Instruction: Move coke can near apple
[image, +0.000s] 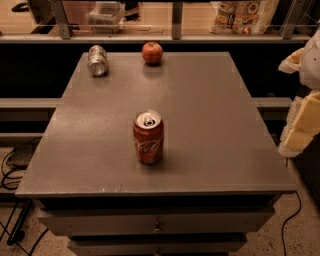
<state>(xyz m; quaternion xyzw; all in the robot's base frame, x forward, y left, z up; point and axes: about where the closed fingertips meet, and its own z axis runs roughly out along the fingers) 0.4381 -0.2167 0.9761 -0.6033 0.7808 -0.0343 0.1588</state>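
The red coke can stands upright near the middle of the grey table, a little toward the front, its silver top and pull tab showing. The red apple sits at the far edge of the table, well behind the can. My gripper shows as a white and cream shape at the right edge of the view, off the table's right side and far from both the can and the apple. It holds nothing that I can see.
A plain silver can lies on its side at the table's far left. A shelf with bags and a container runs behind the table. Cables lie on the floor at both sides.
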